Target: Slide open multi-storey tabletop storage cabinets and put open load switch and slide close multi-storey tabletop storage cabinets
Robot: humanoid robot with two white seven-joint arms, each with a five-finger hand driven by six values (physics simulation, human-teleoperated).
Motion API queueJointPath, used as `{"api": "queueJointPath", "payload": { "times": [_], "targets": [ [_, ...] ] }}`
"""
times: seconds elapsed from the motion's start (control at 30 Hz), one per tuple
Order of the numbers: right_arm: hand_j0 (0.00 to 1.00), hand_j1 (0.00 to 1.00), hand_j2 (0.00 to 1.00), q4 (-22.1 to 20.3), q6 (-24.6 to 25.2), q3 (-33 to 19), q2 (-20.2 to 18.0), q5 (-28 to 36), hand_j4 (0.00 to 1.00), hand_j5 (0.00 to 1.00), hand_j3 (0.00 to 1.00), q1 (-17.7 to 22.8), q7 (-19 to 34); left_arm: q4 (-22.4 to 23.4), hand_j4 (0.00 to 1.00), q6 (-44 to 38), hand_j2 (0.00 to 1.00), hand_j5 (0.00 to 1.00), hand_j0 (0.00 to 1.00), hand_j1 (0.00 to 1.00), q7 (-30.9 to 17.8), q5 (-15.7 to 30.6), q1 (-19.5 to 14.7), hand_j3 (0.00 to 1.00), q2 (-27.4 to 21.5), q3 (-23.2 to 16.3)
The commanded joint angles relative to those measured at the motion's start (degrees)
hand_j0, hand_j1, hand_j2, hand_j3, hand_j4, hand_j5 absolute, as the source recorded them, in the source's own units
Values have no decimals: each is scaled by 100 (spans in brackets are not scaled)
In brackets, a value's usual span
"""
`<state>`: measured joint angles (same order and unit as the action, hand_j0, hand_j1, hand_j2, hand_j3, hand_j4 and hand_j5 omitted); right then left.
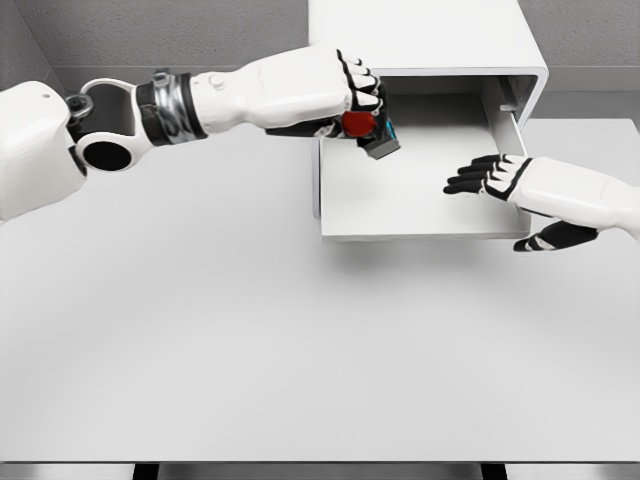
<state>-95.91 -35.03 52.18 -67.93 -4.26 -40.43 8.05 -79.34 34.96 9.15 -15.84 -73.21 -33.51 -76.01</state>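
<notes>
- Right hand (520,182), nearest the camera among the working parts, reaches in from the right edge with its fingers spread flat and holding nothing; its black fingertips hover over the right half of the open drawer (420,228), with the thumb hanging outside the drawer's front corner.
- Judged from its position, that hand seems placed either to steady the drawer or to wait for the push that will shut it.
- Bare white table (300,350) fills the foreground, and the drawer's front wall juts out over it.
- Farther back, the left hand (362,105) comes across from the left on a long white arm, its fingers closed around the load switch (372,128), a small dark block with a red knob.
- Held just above the drawer's rear left corner, the switch appears clear of the drawer floor; whether it touches the side wall cannot be told.
- Keeping it high and over the open tray looks like the last stage before setting it down inside.
- Beyond both hands stands the white storage cabinet (420,35), its drawer pulled fully toward the viewer, leaving a shadowed opening beneath the cabinet's top.
- Placing the switch and closing the drawer are not yet done.
</notes>
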Motion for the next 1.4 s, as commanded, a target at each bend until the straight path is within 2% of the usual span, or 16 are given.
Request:
{"api": "queueJointPath", "payload": {
  "times": [0.0, 0.13, 0.67, 0.8, 0.9, 1.07, 1.1, 1.2, 1.23, 1.37],
  "targets": [
    [100, 100, 100, -6, 3, 11, 34, 22, 100, 100, 100, 0, -5, 68, 36, 4, 36, 36, 36, 36, -1, 37, 0, 36, 56, -37],
    [100, 100, 100, -15, 3, 125, 34, 22, 100, 100, 100, -26, -5, 261, 36, 4, 36, 36, 36, 36, -1, 37, -26, 36, 337, -64],
    [100, 100, 100, -15, 3, 196, 7, 22, 100, 100, 100, -70, -14, 525, 36, 4, 36, 36, 36, 36, -27, -42, -70, 36, 679, -81],
    [100, 100, 100, -15, 3, 205, 16, 22, 100, 100, 100, -70, -14, 674, 37, 4, 37, 37, 37, 37, -27, -51, -79, 37, 811, -239],
    [100, 100, 100, -15, 3, 205, 16, 22, 100, 100, 100, -70, -23, 753, 37, 4, 37, 37, 37, 37, -9, -113, -281, 37, 820, -477],
    [100, 100, 100, -15, 3, 196, -10, 22, 100, 100, 100, -79, -31, 1096, 37, 4, 37, 37, 37, 37, -9, -121, -483, 37, 1154, -801],
    [100, 100, 100, -15, 3, 196, -10, 22, 100, 100, 100, -79, -31, 1175, 37, 4, 37, 37, 37, 37, -9, -121, -615, 37, 1251, -977],
    [100, 100, 100, -15, 3, 205, -10, 22, 100, 100, 100, -79, -31, 1307, 37, 4, 37, 37, 37, 37, -9, -121, -659, 37, 1356, -1065],
    [100, 100, 100, -15, 3, 196, -10, 22, 100, 100, 100, -79, -31, 1368, 37, 4, 37, 37, 37, 37, -9, -121, -765, 37, 1426, -1232],
    [100, 100, 100, -15, 3, 196, -10, 22, 100, 100, 100, -79, -31, 1412, 38, 4, 38, 38, 38, 38, -9, -121, -861, 38, 1532, -1241]
  ]
}}
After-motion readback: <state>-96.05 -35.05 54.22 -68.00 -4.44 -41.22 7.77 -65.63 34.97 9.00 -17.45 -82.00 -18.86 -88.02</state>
